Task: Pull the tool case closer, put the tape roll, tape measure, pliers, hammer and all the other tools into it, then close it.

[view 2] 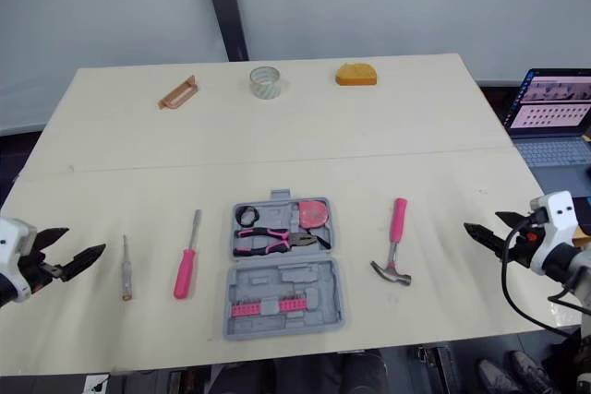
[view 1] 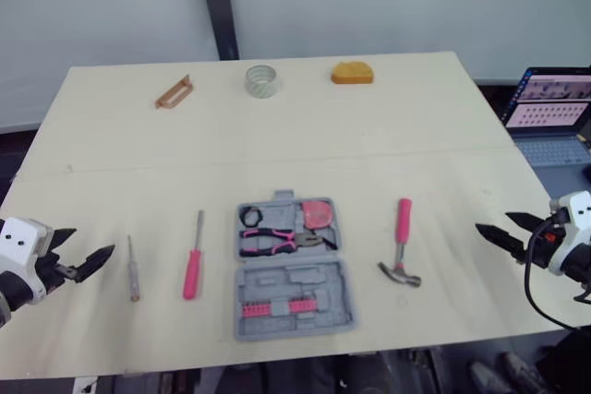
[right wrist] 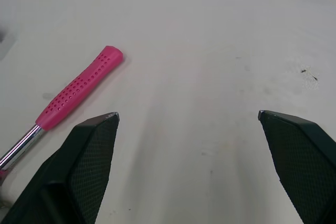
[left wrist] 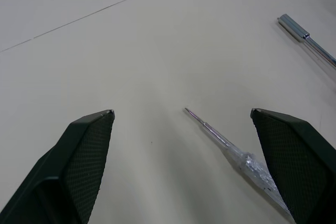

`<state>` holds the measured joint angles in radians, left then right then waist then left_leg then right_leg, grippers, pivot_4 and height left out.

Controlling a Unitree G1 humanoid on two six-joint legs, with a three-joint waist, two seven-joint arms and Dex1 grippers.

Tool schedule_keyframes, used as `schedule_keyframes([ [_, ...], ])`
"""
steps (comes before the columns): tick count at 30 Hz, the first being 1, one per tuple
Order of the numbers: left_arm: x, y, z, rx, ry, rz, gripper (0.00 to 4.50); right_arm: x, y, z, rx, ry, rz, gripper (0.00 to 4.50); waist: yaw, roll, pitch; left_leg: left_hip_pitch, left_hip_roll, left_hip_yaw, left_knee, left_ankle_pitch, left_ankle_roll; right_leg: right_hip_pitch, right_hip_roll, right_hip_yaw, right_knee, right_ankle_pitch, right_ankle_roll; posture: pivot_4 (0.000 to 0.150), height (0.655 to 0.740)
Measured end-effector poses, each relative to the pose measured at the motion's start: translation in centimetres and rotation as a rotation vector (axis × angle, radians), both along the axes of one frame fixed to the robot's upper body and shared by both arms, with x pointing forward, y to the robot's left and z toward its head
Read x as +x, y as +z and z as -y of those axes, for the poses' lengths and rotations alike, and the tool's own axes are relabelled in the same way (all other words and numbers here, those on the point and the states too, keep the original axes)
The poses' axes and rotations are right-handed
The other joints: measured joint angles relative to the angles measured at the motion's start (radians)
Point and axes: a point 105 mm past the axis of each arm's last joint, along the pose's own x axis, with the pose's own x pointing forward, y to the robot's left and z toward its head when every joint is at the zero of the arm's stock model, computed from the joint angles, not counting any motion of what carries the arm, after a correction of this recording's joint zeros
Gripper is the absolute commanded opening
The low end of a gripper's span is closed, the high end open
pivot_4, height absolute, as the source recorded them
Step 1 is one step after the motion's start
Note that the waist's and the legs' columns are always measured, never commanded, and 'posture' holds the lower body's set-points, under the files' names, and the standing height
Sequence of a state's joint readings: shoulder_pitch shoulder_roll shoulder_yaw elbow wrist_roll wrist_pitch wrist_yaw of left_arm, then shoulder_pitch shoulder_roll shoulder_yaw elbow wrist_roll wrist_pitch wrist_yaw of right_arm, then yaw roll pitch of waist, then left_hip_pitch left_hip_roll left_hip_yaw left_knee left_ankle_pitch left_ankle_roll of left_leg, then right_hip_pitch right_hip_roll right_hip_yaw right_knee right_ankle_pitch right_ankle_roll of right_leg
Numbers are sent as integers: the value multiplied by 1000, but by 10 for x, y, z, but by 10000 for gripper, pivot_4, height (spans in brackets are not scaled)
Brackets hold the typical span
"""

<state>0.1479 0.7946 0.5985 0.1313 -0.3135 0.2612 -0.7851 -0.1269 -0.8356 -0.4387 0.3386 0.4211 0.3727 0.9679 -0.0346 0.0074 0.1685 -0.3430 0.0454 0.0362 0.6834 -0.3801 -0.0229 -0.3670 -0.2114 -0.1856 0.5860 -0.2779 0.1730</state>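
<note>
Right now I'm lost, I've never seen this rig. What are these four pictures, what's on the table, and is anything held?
This is a humanoid robot with two arms, each ending in a black two-fingered gripper. The two wide pictures come from a stereo camera on its head, looking down over a pale wooden table. The two close-ups come from cameras on the wrists, looking along the fingers.

The left gripper and right gripper are both open and hold nothing.

In the middle lies an open grey plastic tool case, with pink-handled pliers and a round pink item inside. Left of it lie a pink-handled screwdriver and a slim clear-handled screwdriver. Right of it lies a pink-handled hammer.

Along the far edge are a brown handle-shaped piece, a clear tape roll and an orange dome-shaped object. A laptop sits beyond the table's right edge.
</note>
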Motion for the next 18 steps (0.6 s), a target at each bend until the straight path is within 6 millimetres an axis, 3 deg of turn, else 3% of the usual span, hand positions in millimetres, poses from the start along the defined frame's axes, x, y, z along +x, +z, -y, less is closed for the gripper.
schedule_keyframes([
  [11, 3, -1, 3, -1, -10, -1, 44649, -1, 0, -3, -4, 9, -6, 44915, 8, 0, 0, -1, 2, 12, -3, 0, 0, -6, 3, 11, -3, 0, 0, 1500, 7400],
  [16, 5, 0, 4, -1, -16, 3, 44649, -3, -3, -3, -4, 9, -21, 44915, -15, 2, 1, -8, -17, -34, -6, 8, 4, 23, -17, -32, -6, -2, 3, 1500, 7400],
  [18, 4, -1, 4, -2, -13, 2, 44649, -1, 0, -6, -11, 21, -10, 44915, -9, 3, 2, -2, -16, -32, -3, 9, 3, 20, -15, -25, -3, -2, 3, 1500, 7400],
])
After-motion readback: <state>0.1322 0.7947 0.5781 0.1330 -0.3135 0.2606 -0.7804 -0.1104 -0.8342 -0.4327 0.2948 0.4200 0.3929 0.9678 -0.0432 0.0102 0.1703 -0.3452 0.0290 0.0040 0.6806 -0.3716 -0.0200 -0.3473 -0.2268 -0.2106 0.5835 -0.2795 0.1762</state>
